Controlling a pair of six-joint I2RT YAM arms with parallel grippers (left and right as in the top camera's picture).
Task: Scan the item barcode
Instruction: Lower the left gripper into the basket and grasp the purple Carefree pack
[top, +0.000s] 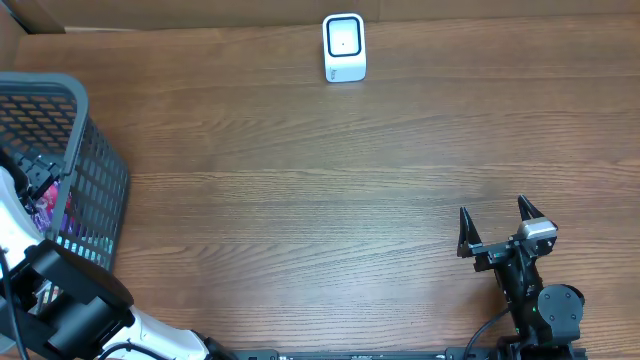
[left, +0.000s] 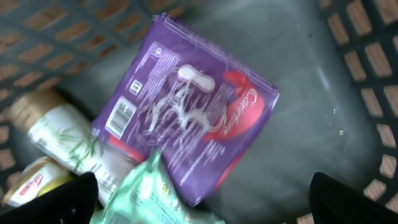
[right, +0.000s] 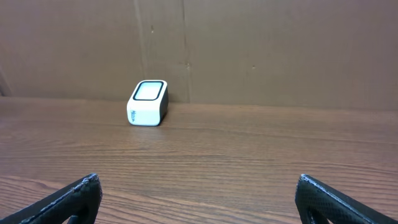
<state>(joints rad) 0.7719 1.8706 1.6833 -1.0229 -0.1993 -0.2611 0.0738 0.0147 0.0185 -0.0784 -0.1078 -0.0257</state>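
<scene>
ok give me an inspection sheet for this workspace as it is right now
surface: wooden table, plain wood-grain top
job's things: white scanner upright at the far edge; purple packet lying in the basket, barcode facing up
clutter: green packet overlapping the purple one; white bottle beside it
grippers: left gripper open over the basket contents, empty; right gripper open over the table, empty
cables: black cable by the right arm's base
surroundings: cardboard wall behind the scanner
</scene>
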